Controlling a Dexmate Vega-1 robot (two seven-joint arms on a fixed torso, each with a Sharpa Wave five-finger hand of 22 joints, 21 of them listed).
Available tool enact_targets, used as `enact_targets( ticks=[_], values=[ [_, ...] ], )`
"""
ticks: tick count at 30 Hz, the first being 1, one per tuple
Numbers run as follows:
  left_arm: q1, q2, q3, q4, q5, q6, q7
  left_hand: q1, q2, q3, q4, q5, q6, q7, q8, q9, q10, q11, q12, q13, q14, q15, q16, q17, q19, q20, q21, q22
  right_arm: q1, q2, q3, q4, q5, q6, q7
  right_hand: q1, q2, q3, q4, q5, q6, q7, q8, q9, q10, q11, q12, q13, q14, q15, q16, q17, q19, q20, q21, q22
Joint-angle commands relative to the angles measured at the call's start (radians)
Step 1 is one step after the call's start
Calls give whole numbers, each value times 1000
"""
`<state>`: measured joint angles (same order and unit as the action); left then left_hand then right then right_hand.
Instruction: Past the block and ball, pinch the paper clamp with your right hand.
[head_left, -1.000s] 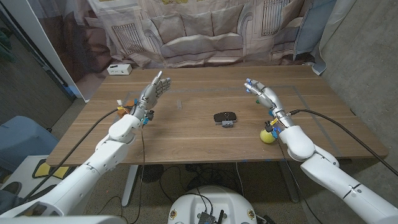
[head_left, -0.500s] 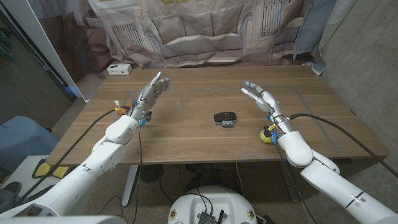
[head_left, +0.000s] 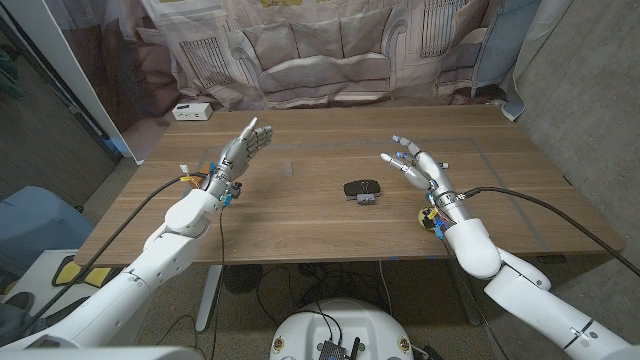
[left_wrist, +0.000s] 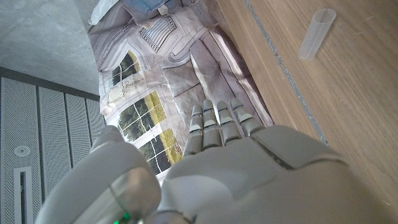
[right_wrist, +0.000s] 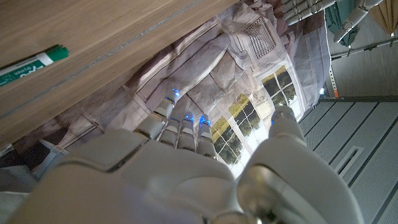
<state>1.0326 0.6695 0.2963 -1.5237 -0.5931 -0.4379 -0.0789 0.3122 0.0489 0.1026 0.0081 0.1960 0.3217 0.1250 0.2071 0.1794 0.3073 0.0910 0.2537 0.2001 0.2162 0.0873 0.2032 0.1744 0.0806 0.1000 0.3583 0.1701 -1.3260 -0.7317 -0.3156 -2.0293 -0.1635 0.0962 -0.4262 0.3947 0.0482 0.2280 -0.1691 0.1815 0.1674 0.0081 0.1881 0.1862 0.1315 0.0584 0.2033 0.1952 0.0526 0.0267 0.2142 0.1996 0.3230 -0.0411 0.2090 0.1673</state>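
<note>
left hand (head_left: 243, 146) raised, fingers straight, right hand (head_left: 420, 168) spread

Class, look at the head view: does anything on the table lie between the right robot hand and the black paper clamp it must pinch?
Nothing visible does. The right robot hand hangs open beside the paper clamp, with bare table between them. The yellow ball sits nearer the robot, by the wrist, off that line.

Brown wood-grain tabletop (head_left: 300, 215) under a black paper clamp (head_left: 361, 189) and a yellow ball (head_left: 430, 218). Pale grey on each robot hand, left (head_left: 243, 148) and right (head_left: 420, 167), with blue lights at the right fingertips (right_wrist: 175, 94). Behind, a grey-beige curtain (head_left: 330, 50) printed with a sofa and windows, a white box (head_left: 190, 111), a green-and-white marker (right_wrist: 28, 64).
</note>
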Motion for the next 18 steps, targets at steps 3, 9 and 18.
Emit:
enact_targets(
  ticks=[3, 9, 18],
  values=[
    [22, -1, -1, -2, 6, -37, -7, 6, 4, 5, -4, -4, 10, 0, -3, 1, 12, -6, -4, 1, 0, 0, -3, 5, 0, 2, -8, 5, -61, -46, 21, -128, -125, -163, -25, 35, -14, 12, -7, 2, -21, -13, -3, 3, -16, -31, -9, 1, -20, 6, -10, 1, -16, 17, -10, 4],
    [24, -3, 7, -4, 13, -34, -8, 7, 5, 6, -5, -4, 12, 0, -4, 1, 13, -1, -5, 1, 0, 0, -4, 6, -1, 4, -11, 5, -66, -72, 10, -195, -195, -286, 1, 62, -24, 18, -7, 4, -38, -20, -3, 3, -26, -39, -12, 0, -44, 12, -18, 1, -40, 32, -20, 5],
    [28, -6, 14, 5, 14, -33, -9, 8, 6, 6, -7, -5, 14, -1, -5, 1, 13, -2, -7, 2, 0, 1, -5, 6, 0, 5, -15, 5, -50, -119, -17, -279, -277, -457, 74, 105, -39, 29, -11, 7, -61, -16, -2, 4, -30, -53, -11, 0, -64, 1, -22, 0, -69, 66, -26, 5]
  ],
)
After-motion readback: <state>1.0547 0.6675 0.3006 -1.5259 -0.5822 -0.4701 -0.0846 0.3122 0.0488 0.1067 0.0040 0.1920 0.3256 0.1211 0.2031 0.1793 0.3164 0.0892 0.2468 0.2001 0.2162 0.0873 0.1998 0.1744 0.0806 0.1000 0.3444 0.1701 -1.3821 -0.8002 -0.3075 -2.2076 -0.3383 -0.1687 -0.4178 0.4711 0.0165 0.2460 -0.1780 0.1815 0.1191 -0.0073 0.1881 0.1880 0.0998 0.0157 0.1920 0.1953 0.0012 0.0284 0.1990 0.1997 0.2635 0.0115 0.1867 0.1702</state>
